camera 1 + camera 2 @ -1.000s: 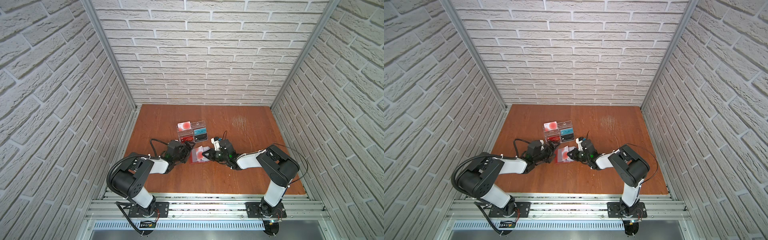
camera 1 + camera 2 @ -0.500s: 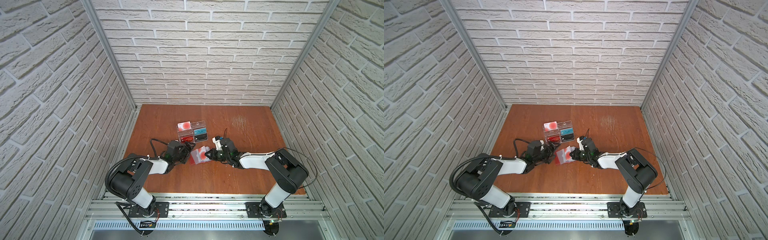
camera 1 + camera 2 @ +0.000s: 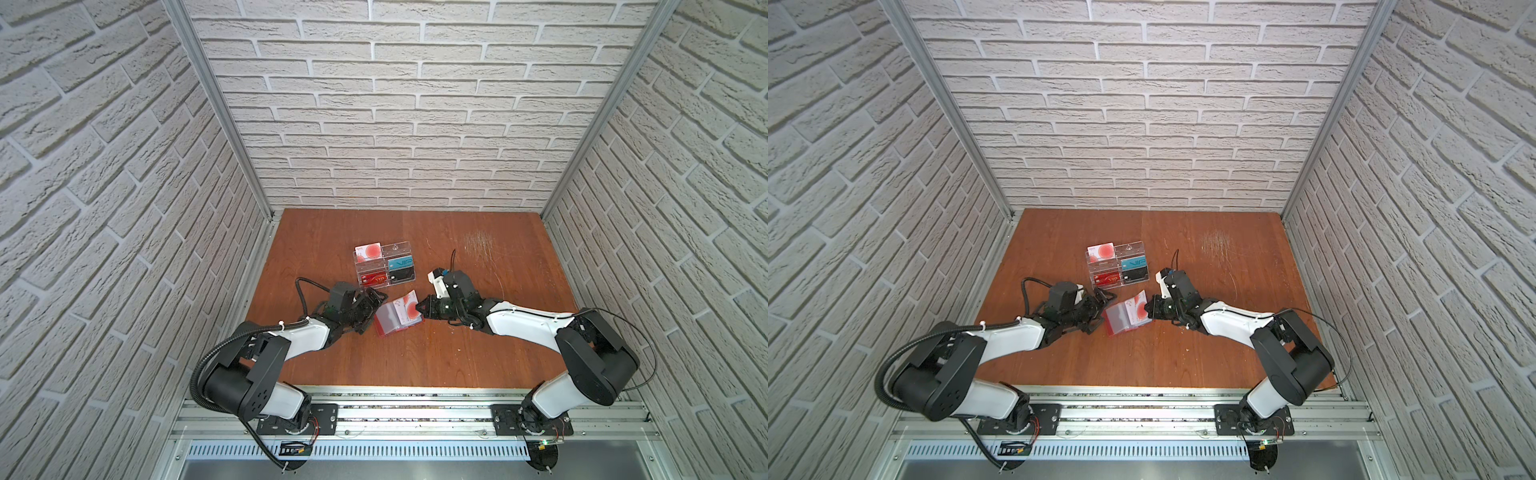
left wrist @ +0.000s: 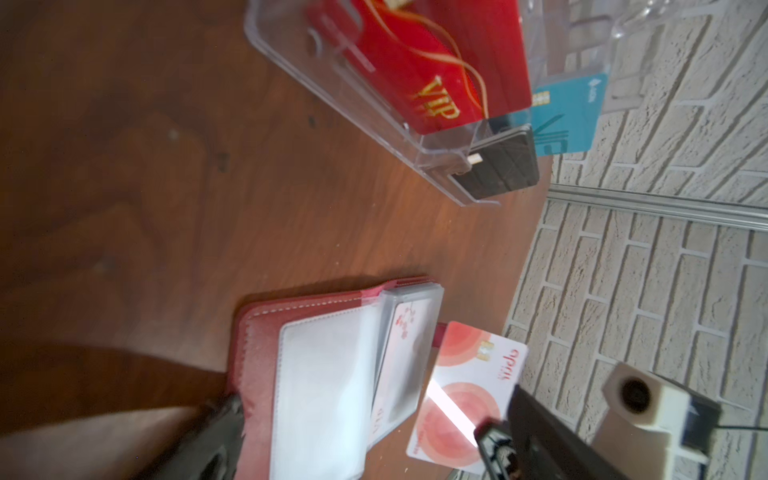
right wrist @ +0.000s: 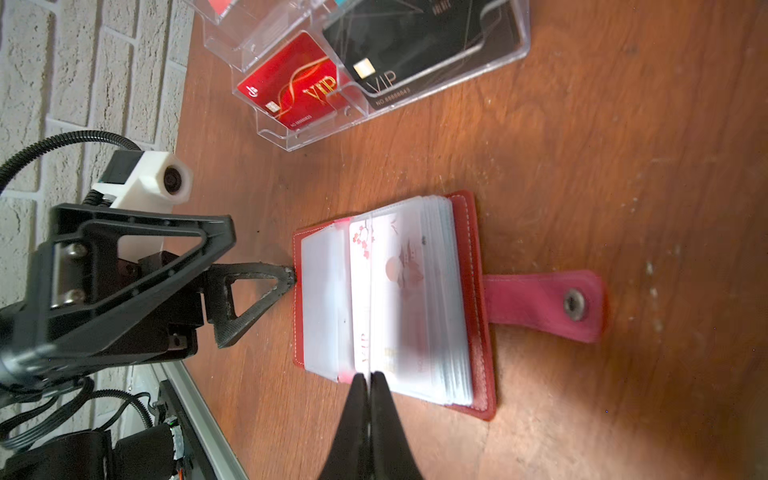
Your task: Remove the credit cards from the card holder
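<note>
The red card holder (image 5: 465, 299) lies open on the table (image 3: 457, 353) between the arms. The left gripper (image 5: 266, 270), fingers spread wide, presses one fingertip on its cover edge to pin it — so the right gripper (image 4: 494, 436), fingers pressed together, pinches the white card with red circles (image 4: 465, 386), apparently mostly clear of its sleeve.

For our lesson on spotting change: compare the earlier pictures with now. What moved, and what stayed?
The right gripper, shut on the white card with red circles, has drawn back slightly toward its own side, with its elbow swinging toward the rail. The card now sticks further out of the card holder. The left gripper stays open at the holder's edge. The holder has turned slightly; the clear rack stays put.
</note>
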You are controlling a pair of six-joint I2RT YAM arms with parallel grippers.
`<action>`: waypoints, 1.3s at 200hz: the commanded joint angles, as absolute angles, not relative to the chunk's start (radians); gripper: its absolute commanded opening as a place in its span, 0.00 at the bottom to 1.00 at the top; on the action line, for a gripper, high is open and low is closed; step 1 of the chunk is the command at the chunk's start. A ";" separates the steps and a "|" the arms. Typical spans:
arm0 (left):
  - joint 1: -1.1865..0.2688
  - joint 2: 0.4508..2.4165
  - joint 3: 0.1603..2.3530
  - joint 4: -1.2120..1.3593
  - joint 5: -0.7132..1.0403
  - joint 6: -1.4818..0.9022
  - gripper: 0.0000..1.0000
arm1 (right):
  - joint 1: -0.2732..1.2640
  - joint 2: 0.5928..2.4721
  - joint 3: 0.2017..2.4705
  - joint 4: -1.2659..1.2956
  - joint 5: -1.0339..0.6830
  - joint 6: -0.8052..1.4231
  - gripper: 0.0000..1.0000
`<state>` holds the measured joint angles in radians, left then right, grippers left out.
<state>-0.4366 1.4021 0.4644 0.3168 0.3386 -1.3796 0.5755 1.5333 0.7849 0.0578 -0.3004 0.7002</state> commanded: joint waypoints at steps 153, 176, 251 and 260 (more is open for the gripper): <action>-0.084 1.563 0.888 0.155 0.423 -1.114 0.98 | 0.479 1.709 1.508 -0.579 -0.110 0.275 0.06; -0.078 1.655 0.946 0.232 0.429 -1.152 0.98 | 0.439 1.754 1.547 -0.562 -0.096 0.287 0.06; -0.084 1.863 1.108 0.345 0.430 -1.223 0.98 | 0.349 2.035 1.749 -0.531 -0.153 0.291 0.06; -0.087 1.879 1.123 0.351 0.428 -1.229 0.98 | 0.347 2.072 1.779 -0.527 -0.182 0.294 0.06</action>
